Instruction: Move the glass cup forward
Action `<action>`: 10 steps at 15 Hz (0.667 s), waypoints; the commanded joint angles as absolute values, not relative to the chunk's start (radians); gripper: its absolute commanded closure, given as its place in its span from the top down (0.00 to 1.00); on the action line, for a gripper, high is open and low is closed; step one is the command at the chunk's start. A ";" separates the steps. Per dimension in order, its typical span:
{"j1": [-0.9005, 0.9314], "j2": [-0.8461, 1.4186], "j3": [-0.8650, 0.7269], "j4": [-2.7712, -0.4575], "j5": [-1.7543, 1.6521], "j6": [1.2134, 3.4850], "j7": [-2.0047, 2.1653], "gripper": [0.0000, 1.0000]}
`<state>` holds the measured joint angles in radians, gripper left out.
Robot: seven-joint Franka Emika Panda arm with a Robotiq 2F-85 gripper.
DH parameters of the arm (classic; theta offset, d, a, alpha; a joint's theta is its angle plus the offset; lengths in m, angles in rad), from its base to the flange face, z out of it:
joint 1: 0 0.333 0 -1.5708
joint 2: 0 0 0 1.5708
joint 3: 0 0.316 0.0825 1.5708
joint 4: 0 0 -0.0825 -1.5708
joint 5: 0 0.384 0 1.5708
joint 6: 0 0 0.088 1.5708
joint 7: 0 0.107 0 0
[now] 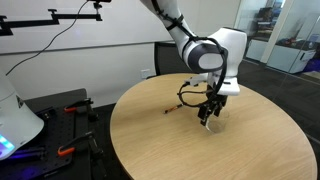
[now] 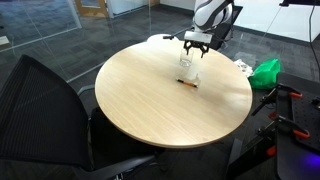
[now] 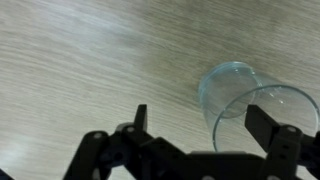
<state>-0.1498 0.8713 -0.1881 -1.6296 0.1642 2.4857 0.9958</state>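
The glass cup (image 3: 232, 88) is a small clear tumbler standing upright on the round wooden table (image 3: 80, 70). In the wrist view it sits below and towards the right finger, which overlaps its rim. My gripper (image 3: 203, 122) is open, with fingers spread wide and nothing held. In both exterior views the gripper (image 1: 208, 110) (image 2: 192, 48) hangs just above the cup (image 1: 212, 123) (image 2: 188, 70), near the middle of the table. Whether a finger touches the glass cannot be told.
A thin orange and black stick (image 1: 172, 109) (image 2: 187, 84) lies on the table beside the cup. A black chair (image 2: 45, 110) stands at the table's edge. A green object (image 2: 266, 71) lies beside the table. Tools lie on a dark bench (image 1: 65, 120).
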 commanded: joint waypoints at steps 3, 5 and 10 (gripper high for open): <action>-0.137 0.899 -0.184 -1.608 0.194 2.479 0.988 1.00; -0.134 0.906 -0.181 -1.606 0.197 2.483 0.991 0.74; -0.130 0.906 -0.179 -1.608 0.215 2.497 0.998 0.34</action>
